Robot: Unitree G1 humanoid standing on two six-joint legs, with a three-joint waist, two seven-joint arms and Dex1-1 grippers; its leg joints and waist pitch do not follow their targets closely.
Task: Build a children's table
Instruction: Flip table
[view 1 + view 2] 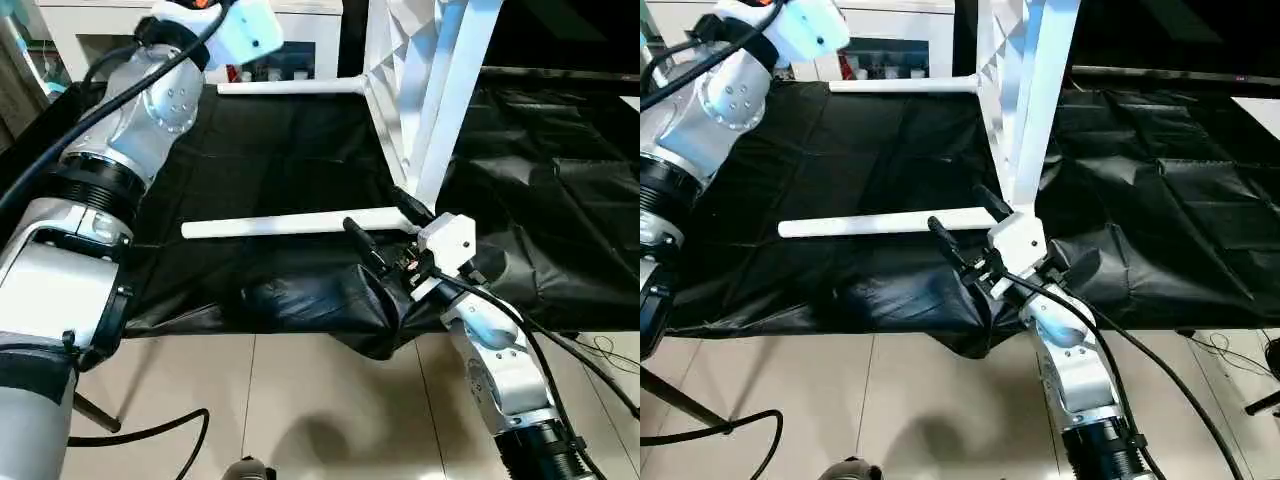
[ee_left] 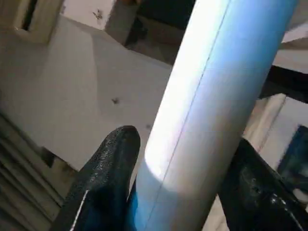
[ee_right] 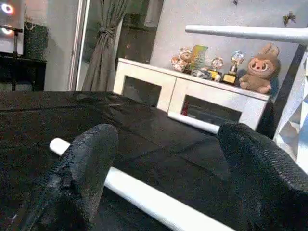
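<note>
The tabletop stands on edge on the work surface, its ribbed white plastic underside turned to the left, and from what I see at least two legs are already seated: a far leg and a near leg both jut out level from its lower corners. I judge the job roughly half done, with upper sockets left to fill, though those corners lie past the picture's top and I can't confirm them. A third leg fills my left wrist view, a smooth glossy white tube running between the left gripper's two pebbled black fingers; they flank it closely, but I cannot tell whether they actually pinch it. My right gripper hangs with its jaws spread wide and nothing between them, just above the near leg beside the tabletop's lower corner. Underneath lies a crinkled black cloth, shiny like thin plastic. Behind stands a white cabinet topped with plush toys.
</note>
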